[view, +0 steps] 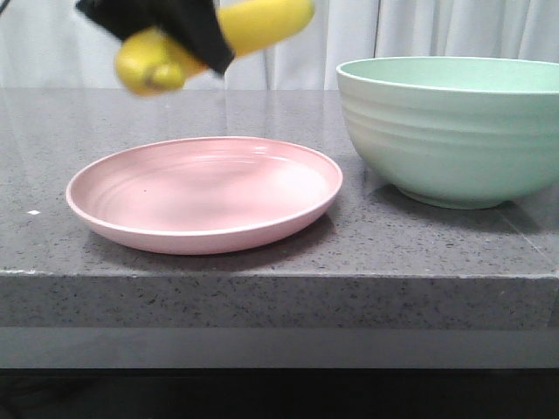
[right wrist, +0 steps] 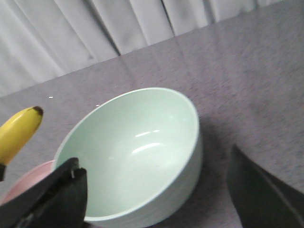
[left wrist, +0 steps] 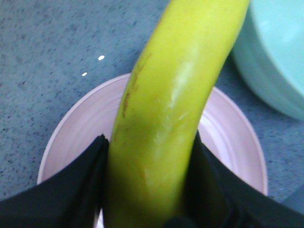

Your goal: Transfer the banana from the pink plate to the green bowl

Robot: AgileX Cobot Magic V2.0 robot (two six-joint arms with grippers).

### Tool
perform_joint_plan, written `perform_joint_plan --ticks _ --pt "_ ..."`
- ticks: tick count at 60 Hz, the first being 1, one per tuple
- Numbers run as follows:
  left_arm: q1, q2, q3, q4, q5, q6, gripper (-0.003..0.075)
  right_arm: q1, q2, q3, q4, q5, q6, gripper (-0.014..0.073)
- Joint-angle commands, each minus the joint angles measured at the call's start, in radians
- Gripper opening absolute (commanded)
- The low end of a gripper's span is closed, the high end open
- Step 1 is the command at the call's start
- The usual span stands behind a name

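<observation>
- Closest to the left wrist camera, the banana (left wrist: 161, 128) is clamped between the two black fingers (left wrist: 71, 190) of the left gripper (left wrist: 149, 190); a finger is pressed against each side of the fruit.
- From the front, the banana (view: 262, 24) is held in the air above the far left part of the pink plate (view: 204, 194), clear of it, with its length tilted so that the left end is lower.
- One blunt end (view: 150, 63) of the banana is shown blurred on the left of the black left gripper (view: 166, 26); the other end is directed toward the green bowl (view: 454, 131).
- Nothing is carried by the pink plate (left wrist: 71, 137), which is seen directly beneath the held fruit.
- On the grey speckled table (view: 279, 262), the green bowl stands just right of the plate, apart from it, with nothing seen inside it (right wrist: 137, 156).
- Spread wide apart, the fingers (right wrist: 52, 197) of the right gripper (right wrist: 156, 199) are pointed toward the bowl from a distance, with nothing between them.
- A dark-tipped end of the banana (right wrist: 19, 130) is visible in the right wrist view, short of the bowl's rim.
- Both arms are cut off by the top edge of the front view; the right gripper is not seen there.
- A white curtain (view: 437, 26) is hung behind the table.
</observation>
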Motion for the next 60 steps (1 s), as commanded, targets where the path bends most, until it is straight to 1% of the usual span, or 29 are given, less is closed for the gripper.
perform_joint_plan --ticks 1,5,7,9,13,23,27,36,37,40,51,60 --pt "-0.04 -0.069 -0.055 -0.022 -0.018 -0.009 0.0081 0.029 0.06 -0.067 0.189 -0.022 -0.032 0.0542" --pt "-0.072 -0.082 -0.057 -0.022 -0.014 -0.009 0.0081 0.068 0.102 -0.085 0.322 -0.016 -0.085 0.047" --pt "-0.09 -0.091 -0.057 -0.022 -0.012 -0.009 0.0081 0.09 0.126 -0.094 0.376 -0.016 -0.115 0.0446" --pt "-0.106 -0.099 -0.057 -0.022 -0.01 -0.009 0.0081 0.112 0.15 -0.102 0.458 -0.017 -0.167 0.0428" --pt "-0.135 -0.109 -0.057 -0.022 -0.008 -0.009 0.0081 0.153 0.197 -0.114 0.586 -0.016 -0.258 0.0434" --pt "-0.175 -0.117 -0.057 -0.022 -0.008 -0.009 0.0081 0.225 0.301 -0.125 0.913 0.011 -0.509 0.0505" --pt "-0.18 -0.117 -0.057 -0.022 -0.008 -0.009 0.0081 0.238 0.348 -0.125 1.063 0.044 -0.635 0.0526" --pt "-0.18 -0.117 -0.057 -0.023 -0.008 -0.009 0.0081 0.242 0.458 -0.136 1.362 0.176 -0.883 0.0529" --pt "-0.18 -0.117 -0.057 -0.023 -0.008 -0.009 0.0081 0.242 0.469 -0.139 1.379 0.191 -0.905 0.0529" --pt "-0.18 -0.117 -0.057 -0.024 -0.008 -0.009 0.0081 0.242 0.508 -0.161 1.38 0.232 -0.922 0.0529" --pt "-0.18 -0.117 -0.057 -0.024 -0.008 -0.009 0.0081 0.242 0.649 -0.246 1.379 0.33 -0.924 0.0529" --pt "-0.18 -0.117 -0.057 -0.026 -0.008 -0.009 0.0081 0.242 0.725 -0.306 1.379 0.401 -0.924 0.0528"
